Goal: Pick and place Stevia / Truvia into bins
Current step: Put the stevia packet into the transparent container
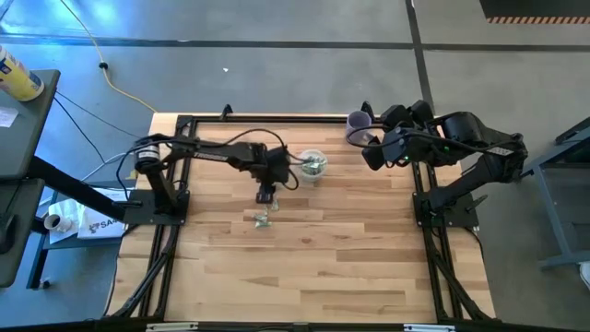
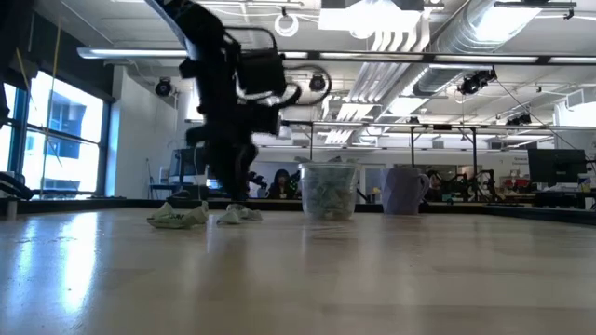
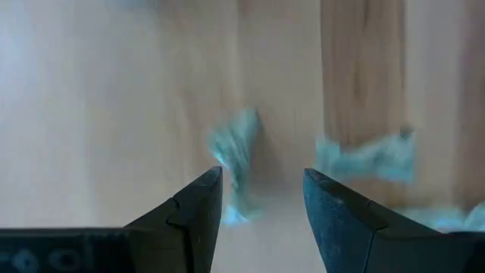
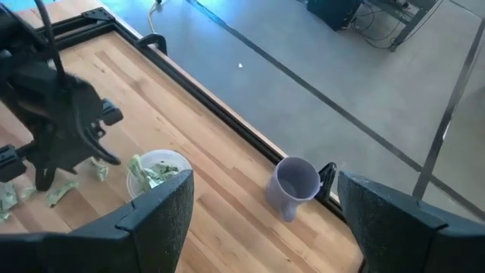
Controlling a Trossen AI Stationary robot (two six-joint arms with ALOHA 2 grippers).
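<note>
High: left gripper [image 1: 265, 196] hangs over loose Stevia packets [image 1: 261, 219] mid-table, jaws down; clear cup [image 1: 313, 165] just right & farther, already holding some. Right gripper [image 1: 372, 159] waits far right, by purple cup [image 1: 359, 124].
Low: packets [image 2: 179, 216] flat on wood table [image 2: 298, 279], left of the cup [image 2: 328, 191]; lab room behind.
L wrist: jaws spread; one packet [image 3: 235, 155] between the tips, long axis roughly along the gap, another [image 3: 367, 158] outside.
R wrist: jaws wide, empty.
</note>
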